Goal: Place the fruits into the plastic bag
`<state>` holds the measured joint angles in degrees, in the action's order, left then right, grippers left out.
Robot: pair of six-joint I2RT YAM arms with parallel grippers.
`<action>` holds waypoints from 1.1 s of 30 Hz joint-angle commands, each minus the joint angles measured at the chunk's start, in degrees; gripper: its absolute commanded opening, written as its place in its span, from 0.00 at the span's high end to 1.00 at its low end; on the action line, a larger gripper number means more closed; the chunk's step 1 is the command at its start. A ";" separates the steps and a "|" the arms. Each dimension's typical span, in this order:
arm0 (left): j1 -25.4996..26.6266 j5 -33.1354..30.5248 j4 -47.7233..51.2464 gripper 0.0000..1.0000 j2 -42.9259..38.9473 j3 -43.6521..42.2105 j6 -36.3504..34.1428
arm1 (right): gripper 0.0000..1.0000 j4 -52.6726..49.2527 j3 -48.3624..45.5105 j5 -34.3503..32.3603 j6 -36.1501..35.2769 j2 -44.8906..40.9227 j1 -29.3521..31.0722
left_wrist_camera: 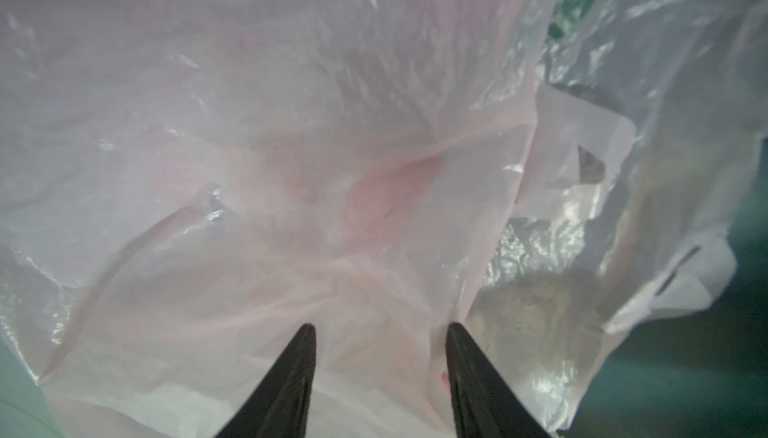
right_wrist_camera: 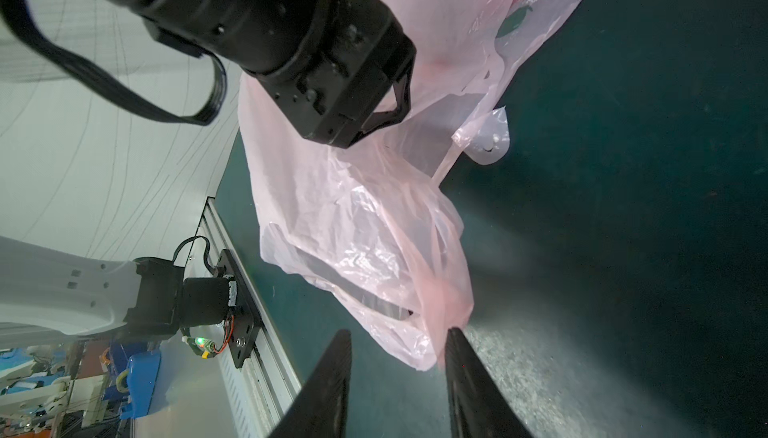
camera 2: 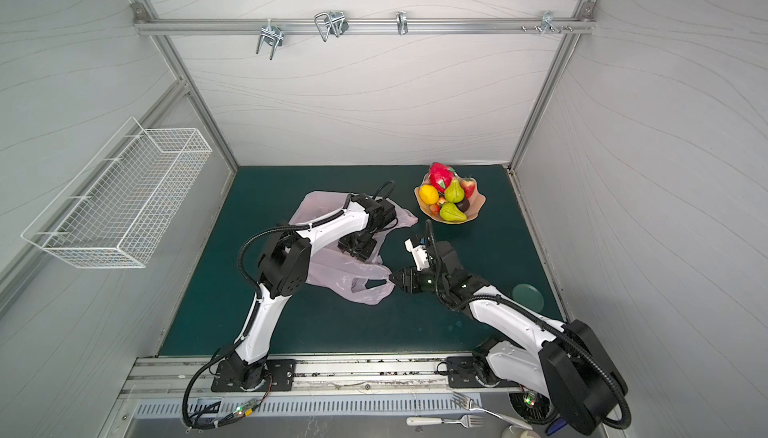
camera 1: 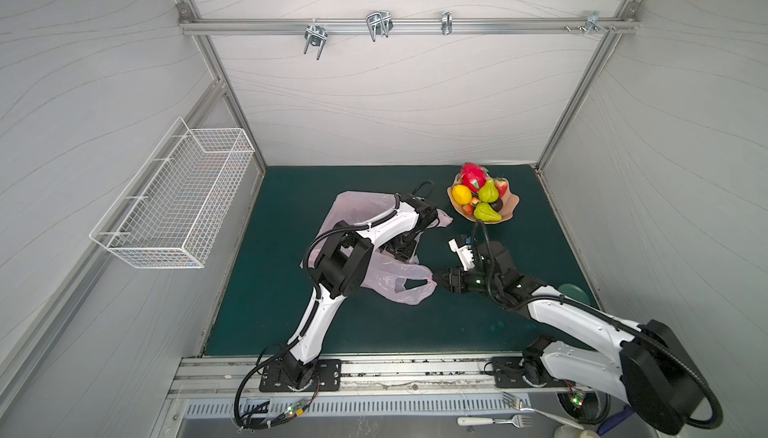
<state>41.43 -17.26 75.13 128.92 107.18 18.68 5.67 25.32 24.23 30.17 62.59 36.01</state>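
- Found bag (camera 1: 376, 280) lying crumpled mid-mat (camera 1: 291, 311), one handle loop stretched toward the right arm.
- Noted left claw (left_wrist_camera: 380, 330) down on the bag's middle, jaws parted, film lying flat between the fingers (left_wrist_camera: 291, 382); no pinch seen.
- Noted right claw (right_wrist_camera: 399, 332) at that handle loop, jaws parted, loop's edge touching one finger, bare mat showing in the rest of the gap.
- Saw fruits (camera 1: 478, 197) heaped on the plate (camera 1: 513, 203) at the far right, apart from the bag.

Top views look down (near-identical); wrist views hug the plastic bag (left_wrist_camera: 291, 145).
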 commanded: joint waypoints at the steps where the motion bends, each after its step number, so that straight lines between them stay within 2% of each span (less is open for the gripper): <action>1: 0.49 -1.95 1.07 0.62 -1.43 0.30 -0.89 | 0.61 -0.88 0.50 -0.77 -0.43 -1.73 -0.41; 8: 0.43 -1.88 1.95 0.99 -3.20 0.51 -1.93 | 0.59 -3.42 2.27 -0.41 1.53 -4.78 -4.89; 13: 0.35 -0.71 2.28 1.00 -5.21 0.31 -2.56 | 0.59 -5.57 4.27 0.21 1.48 -5.38 -6.87; 18: 0.59 2.60 1.72 1.00 -7.59 -0.65 -3.93 | 0.59 -4.91 3.67 0.38 2.51 -4.94 -6.84; 25: 0.28 3.44 -0.67 1.00 -11.90 -3.58 -3.40 | 0.57 -5.29 2.98 0.21 2.78 -5.89 -6.92; 29: 0.05 4.45 -1.66 1.00 -14.48 -2.81 -2.77 | 0.45 -4.41 2.24 0.50 5.04 -5.10 -7.01; 33: -0.12 6.24 -3.18 1.00 -16.81 -3.46 -2.82 | 0.28 0.42 1.40 1.61 10.55 -2.86 -7.09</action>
<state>41.52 -12.84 73.12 115.26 103.20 15.22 2.22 27.51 24.62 36.84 58.43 29.19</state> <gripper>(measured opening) 0.047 0.692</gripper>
